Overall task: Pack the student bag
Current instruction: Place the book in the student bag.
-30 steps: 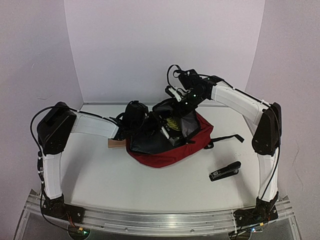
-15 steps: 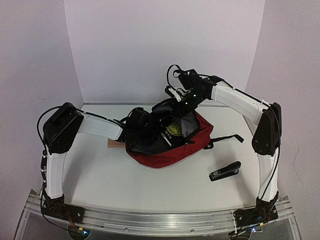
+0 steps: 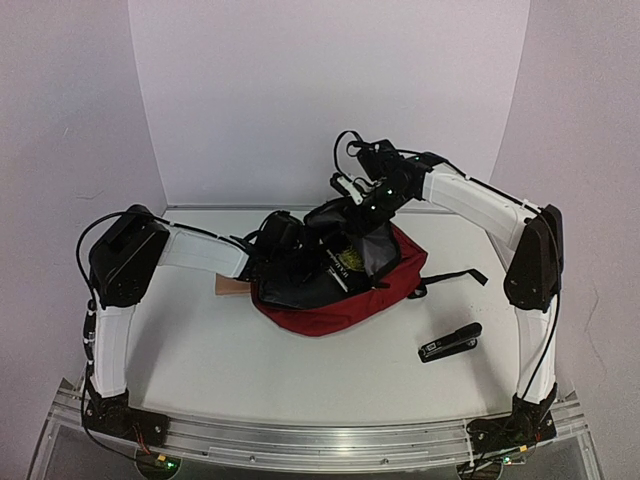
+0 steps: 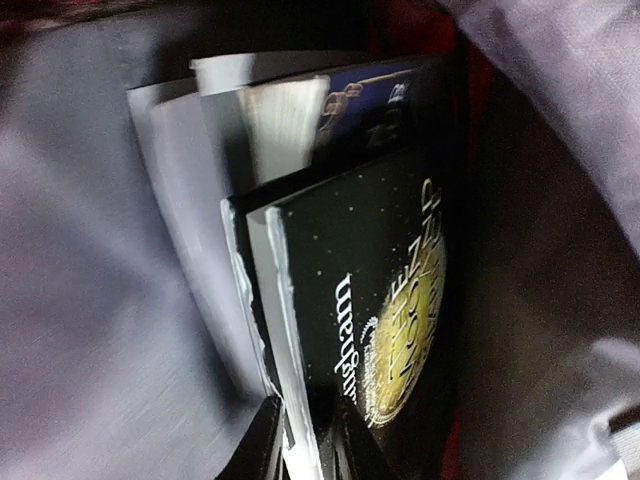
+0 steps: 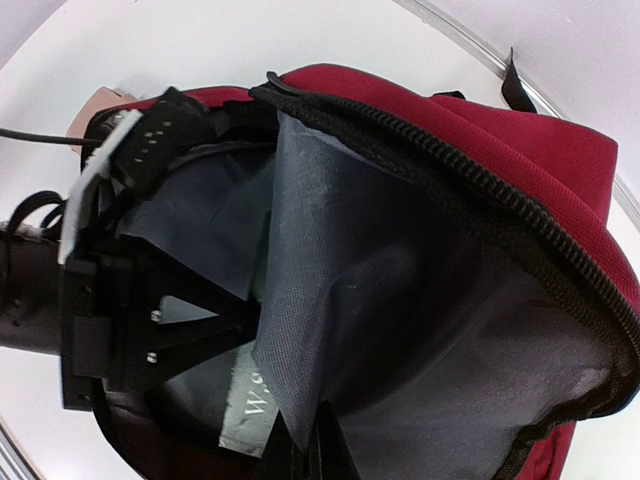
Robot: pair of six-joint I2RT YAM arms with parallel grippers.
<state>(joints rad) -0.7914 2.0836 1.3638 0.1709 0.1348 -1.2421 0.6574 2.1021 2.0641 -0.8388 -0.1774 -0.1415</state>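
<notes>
The student bag (image 3: pixel 330 315) lies on the table, dark red, with its mouth held open. My right gripper (image 3: pixel 350 200) is above its far rim, shut on the grey lining (image 5: pixel 330 290), which runs down between its fingers (image 5: pixel 310 455). My left gripper (image 3: pixel 318 262) reaches into the bag from the left. In the left wrist view, it (image 4: pixel 305 450) is shut on the lower edge of a black book with a gold emblem (image 4: pixel 380 260). Behind this book stands a second book with white pages (image 4: pixel 280 120). Grey lining (image 4: pixel 80 300) surrounds both.
A black stapler (image 3: pixel 450 342) lies on the table right of the bag, near a loose black strap (image 3: pixel 455 278). A tan flat object (image 3: pixel 230 287) pokes out beside the bag's left side, under my left arm. White walls close in the back and sides.
My left arm has pushed rightward, deeper into the bag, and the black book sits lower inside. The right arm still holds the lining in the same place.
</notes>
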